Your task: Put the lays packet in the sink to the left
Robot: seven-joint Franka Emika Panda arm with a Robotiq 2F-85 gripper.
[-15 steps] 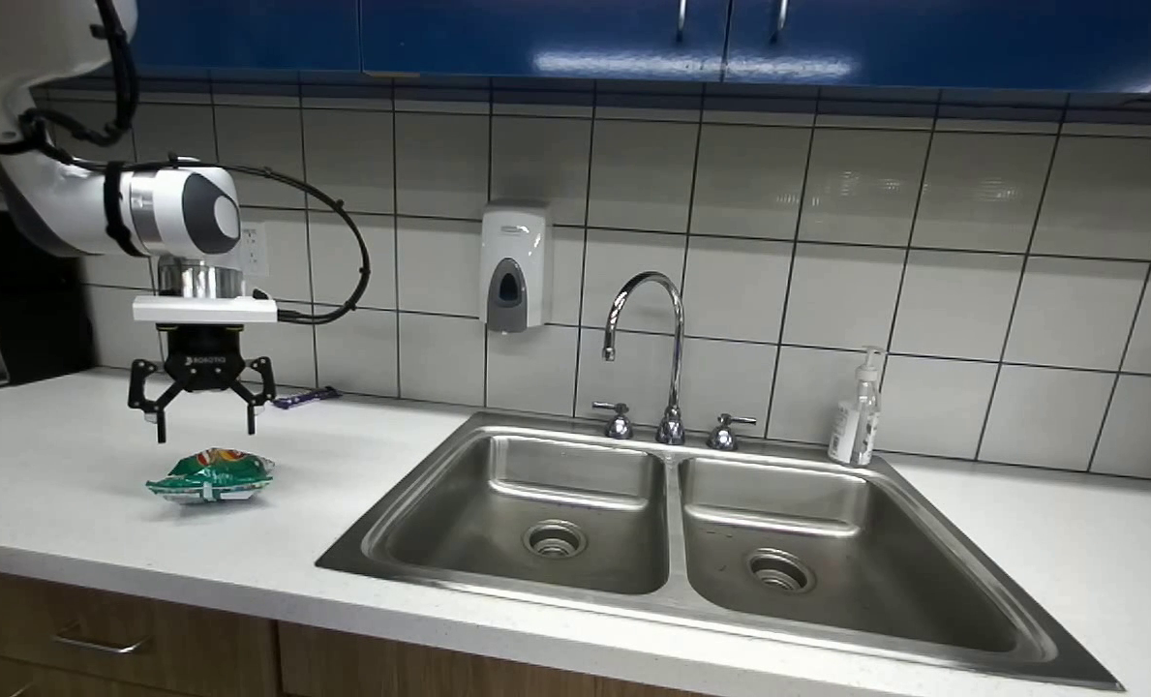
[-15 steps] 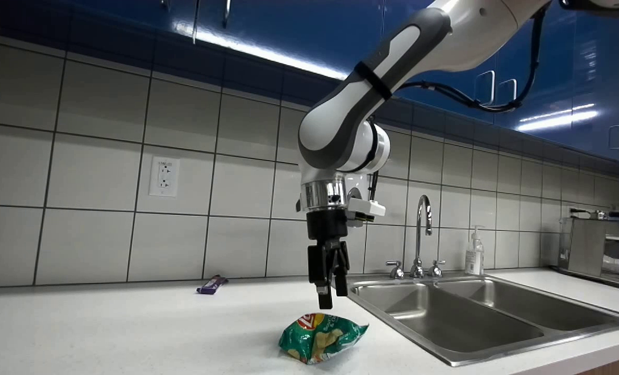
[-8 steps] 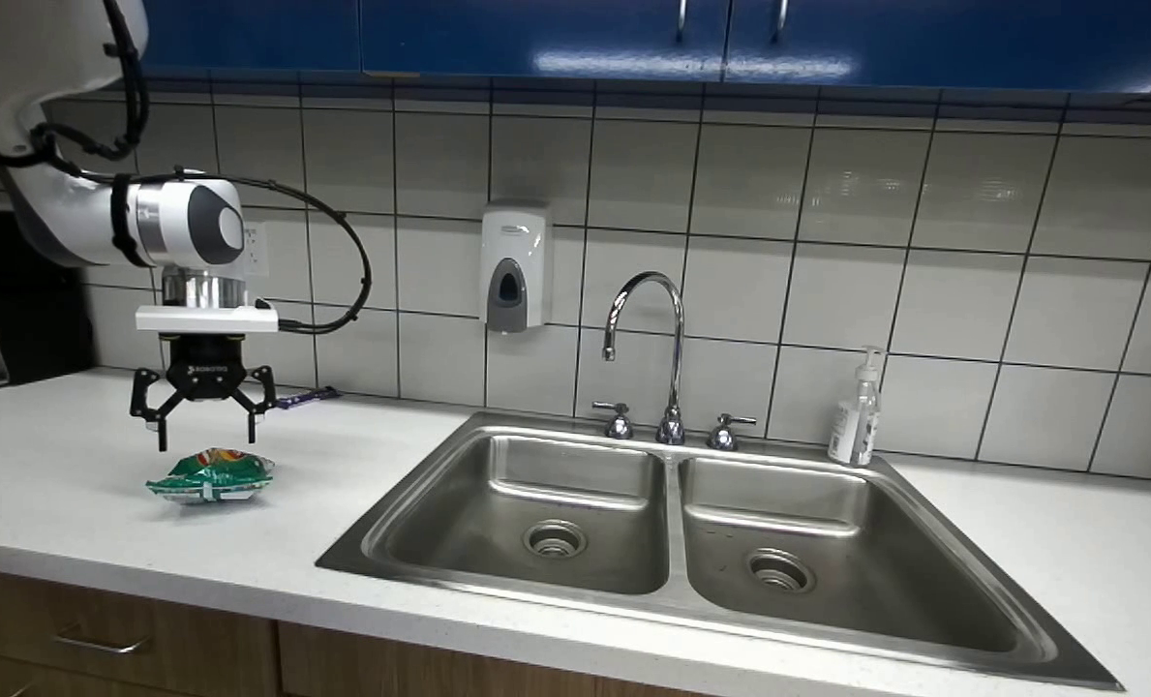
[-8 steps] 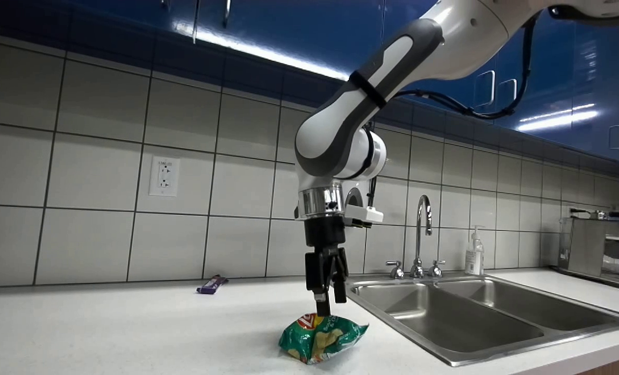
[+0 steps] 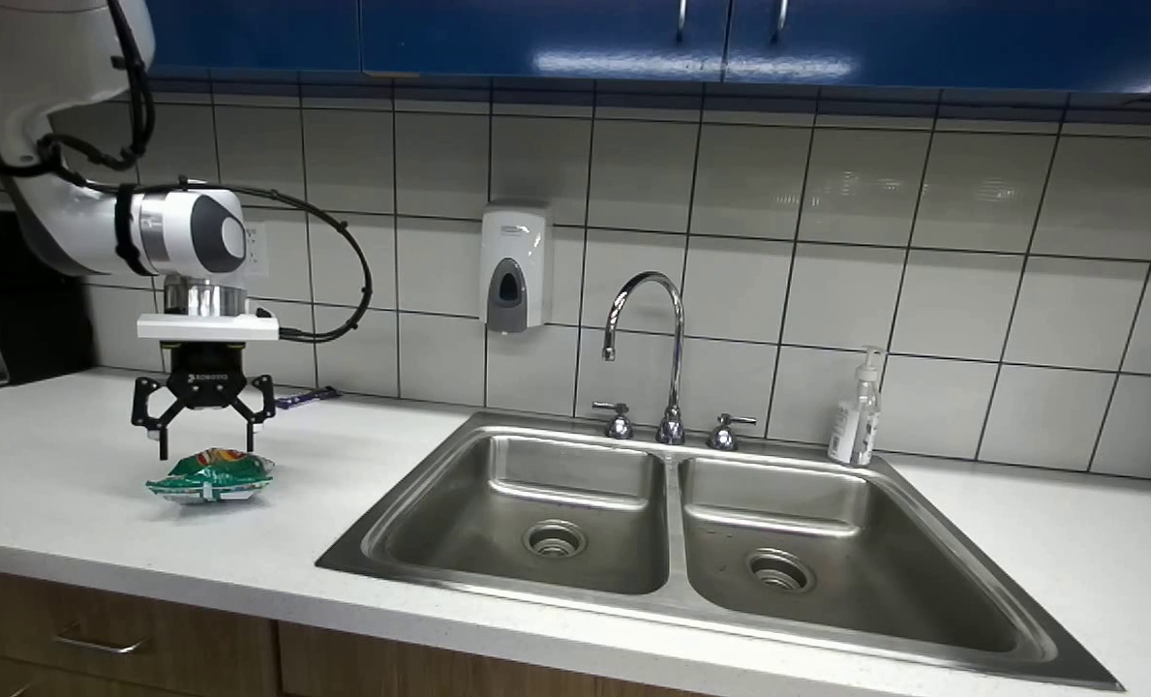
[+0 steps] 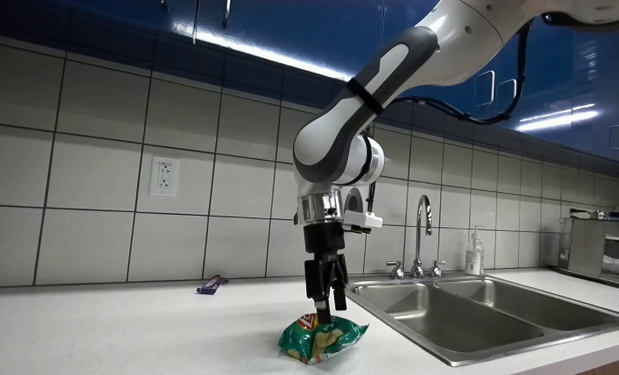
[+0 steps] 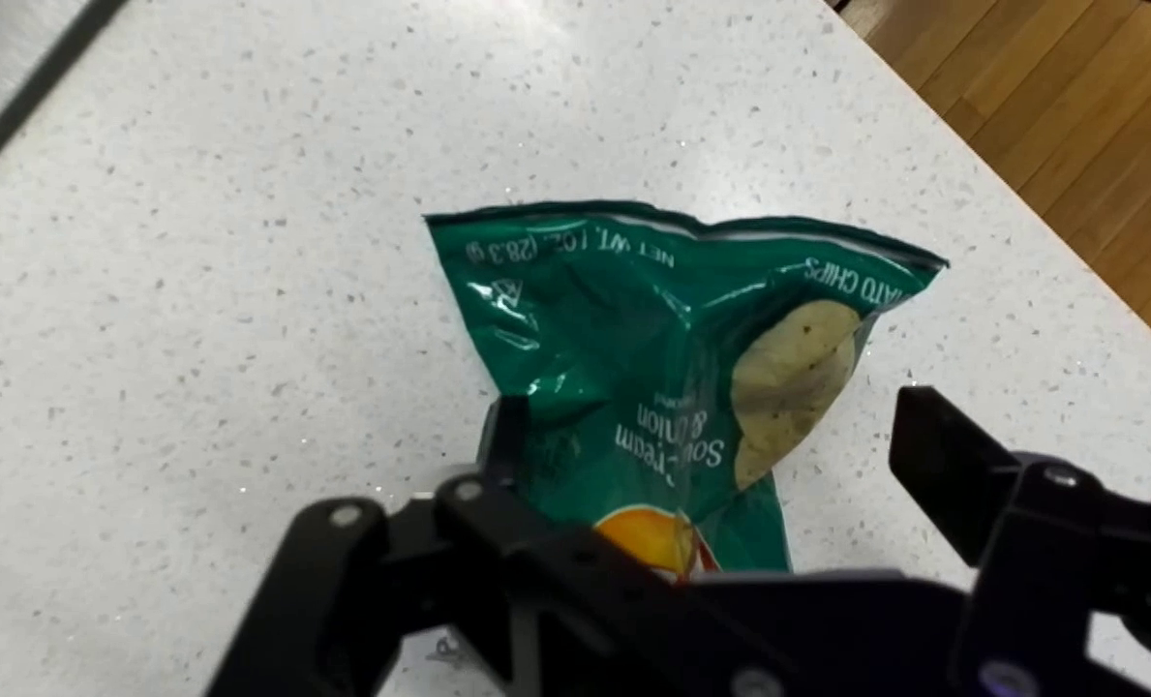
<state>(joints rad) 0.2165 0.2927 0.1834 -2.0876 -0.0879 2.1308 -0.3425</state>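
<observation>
The green Lays packet (image 5: 212, 478) lies on the white counter left of the sink. It also shows in an exterior view (image 6: 319, 344) and in the wrist view (image 7: 623, 329). My gripper (image 5: 206, 452) points down just above the packet, fingers spread and empty. In an exterior view the gripper's tips (image 6: 331, 314) overlap the packet's top edge. In the wrist view the gripper's fingers (image 7: 715, 426) are on either side of the packet, with a wider gap on the right; its lower end is hidden behind the gripper. The steel sink (image 5: 673, 513) has two basins; the left basin (image 5: 575, 469) holds nothing.
A tall faucet (image 5: 677, 358) and handles stand behind the sink. A soap bottle (image 5: 856, 416) stands at its back right. A purple wrapper (image 6: 213, 285) lies near the tiled wall. A wall dispenser (image 5: 515, 266) hangs above. The counter's front edge (image 5: 246, 600) is near the packet.
My gripper has moved down toward the packet, its fingers staying spread. The packet has not moved.
</observation>
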